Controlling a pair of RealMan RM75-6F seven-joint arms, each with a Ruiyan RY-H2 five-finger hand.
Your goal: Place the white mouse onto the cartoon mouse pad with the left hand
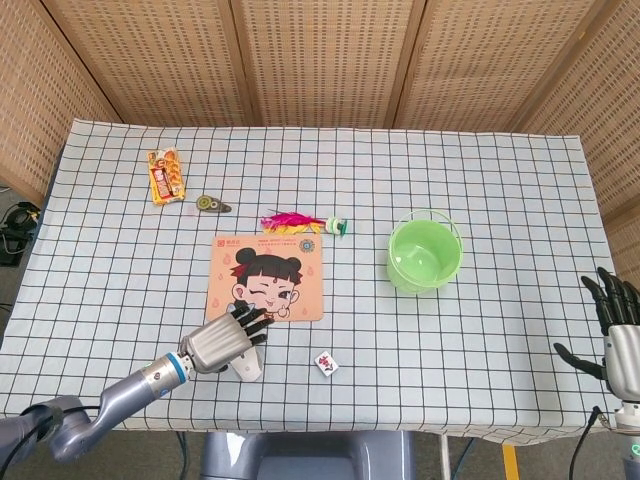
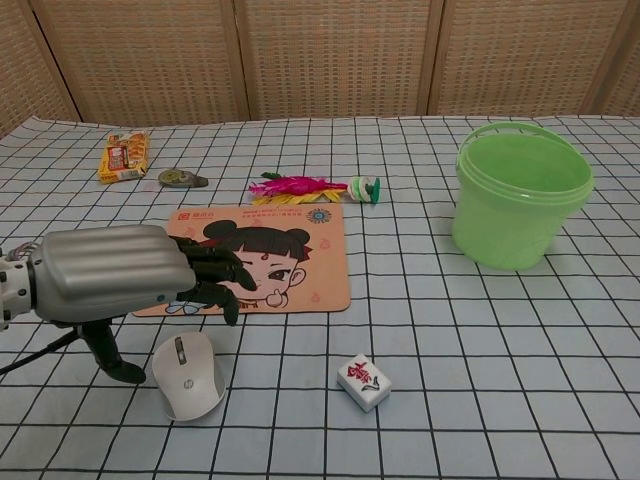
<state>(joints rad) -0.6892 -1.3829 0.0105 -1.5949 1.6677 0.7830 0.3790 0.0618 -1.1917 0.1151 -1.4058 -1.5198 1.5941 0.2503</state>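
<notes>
The white mouse [image 2: 188, 374] lies on the checked cloth near the front edge, just in front of the cartoon mouse pad [image 2: 300, 262]. In the head view only its near end [image 1: 248, 371] shows under the hand. My left hand [image 2: 125, 274] [image 1: 224, 341] hovers over the mouse's far left side with fingers spread toward the pad and the thumb pointing down beside the mouse; it holds nothing. The pad [image 1: 281, 272] shows a winking girl's face. My right hand [image 1: 620, 331] hangs open off the table's right edge, seen only in the head view.
A green bucket [image 2: 522, 193] stands to the right of the pad. A mahjong tile [image 2: 363, 382] lies right of the mouse. Behind the pad lie a feathered shuttlecock [image 2: 312, 187], a small tape roll [image 2: 178, 179] and a snack packet [image 2: 124, 154].
</notes>
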